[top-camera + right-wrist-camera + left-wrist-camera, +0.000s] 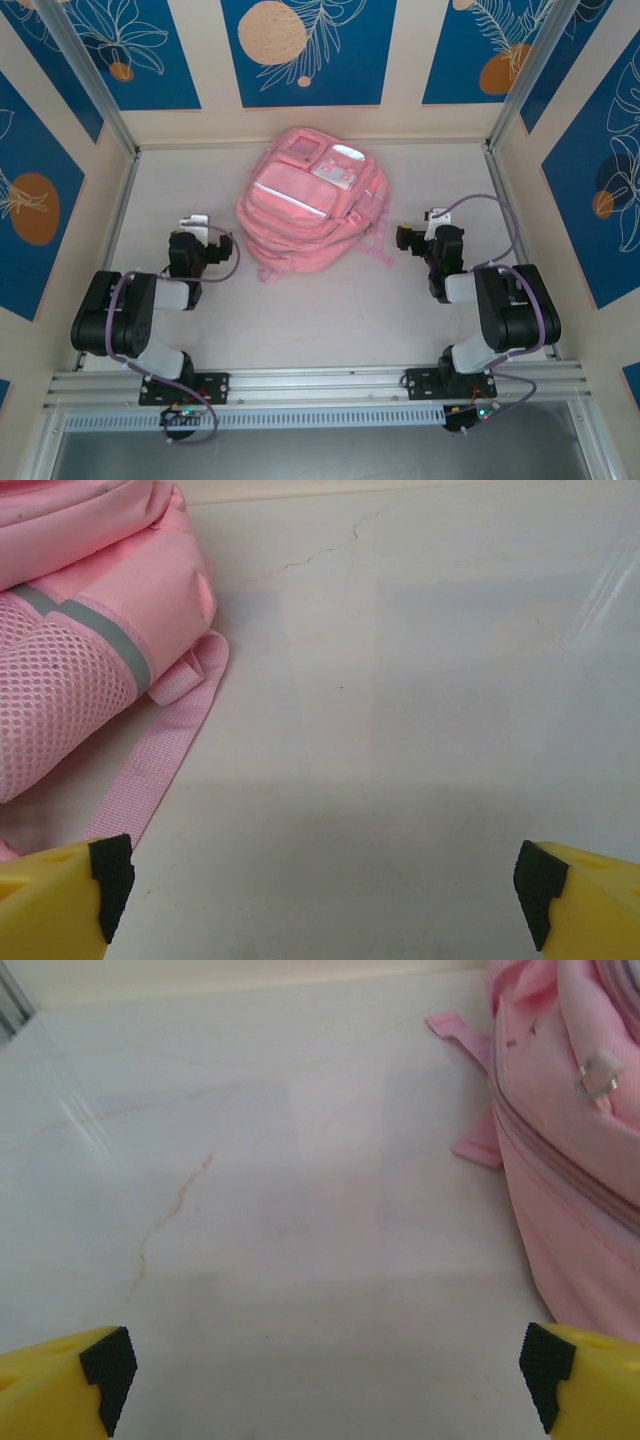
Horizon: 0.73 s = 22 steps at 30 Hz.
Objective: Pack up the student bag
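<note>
Item 1: student bag (312,205). From the top camera I log it lying flat on the table (300,330), in the far half and about midway between the two arms, front face up. Pockets, a pale trim strip (290,195) and white patches (335,172) are legible from there. Loose pink straps trail off its near edge.

Item 2: left gripper (326,1368). On my left wrist feed the yellow fingers (60,1380) with black pads sit at the two bottom corners, spread wide with bare tabletop between them. This feed adds detail the overhead does not resolve: the bag's side wall along the right edge, a zip seam (560,1160), a small pale buckle (597,1073), a pink strap end (460,1035) and a hairline crack (170,1215) in the table surface. The gripper is near the bag but apart from it.

Item 3: right gripper (325,882). Same arrangement on the right wrist feed: fingers wide apart and nothing held. The bag fills the upper left here, and this feed supplies a mesh side pocket (50,710), a grey band (100,635) across it and a woven strap (160,750) lying flat on the table, running down toward the left finger. The strap and finger do not touch.

Item 4: surroundings, top camera. Blue wall panels (300,50) with orange discs and white leaf outlines; a metal rail (320,385) carrying both arm bases at the near edge.
</note>
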### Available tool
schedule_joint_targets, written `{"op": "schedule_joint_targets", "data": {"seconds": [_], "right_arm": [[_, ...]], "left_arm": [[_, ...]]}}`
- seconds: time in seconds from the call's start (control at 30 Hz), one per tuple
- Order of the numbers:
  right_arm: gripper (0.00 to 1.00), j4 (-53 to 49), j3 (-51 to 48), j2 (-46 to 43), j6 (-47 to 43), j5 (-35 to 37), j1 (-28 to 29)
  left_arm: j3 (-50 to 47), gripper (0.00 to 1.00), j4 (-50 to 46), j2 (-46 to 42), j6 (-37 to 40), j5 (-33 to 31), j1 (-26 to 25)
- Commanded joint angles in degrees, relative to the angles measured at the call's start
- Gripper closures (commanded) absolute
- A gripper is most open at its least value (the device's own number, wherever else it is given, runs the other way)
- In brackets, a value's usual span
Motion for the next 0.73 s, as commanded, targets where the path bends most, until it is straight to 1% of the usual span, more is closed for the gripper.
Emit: {"op": "schedule_joint_targets", "data": {"seconds": [0.0, 0.13, 0.23, 0.7], "right_arm": [[0.01, 2.2, 1.5, 0.3, 1.1, -1.1, -1.4], [0.01, 1.9, 1.5, 0.1, 1.3, -1.4, -1.6], [0.01, 1.9, 1.5, 0.1, 1.3, -1.5, -1.6], [0.01, 2.5, 1.1, 0.0, 1.2, -1.4, -1.6]], "left_arm": [[1.3, 0.0, -0.1, 0.1, -0.1, -2.0, 0.0], [1.4, 0.0, -0.4, 0.1, 0.6, -2.0, -0.5], [2.6, 0.0, -2.8, 0.0, 2.2, 2.6, -0.4], [2.8, 0.0, -3.0, 0.1, 2.1, 3.1, -0.3]]}}
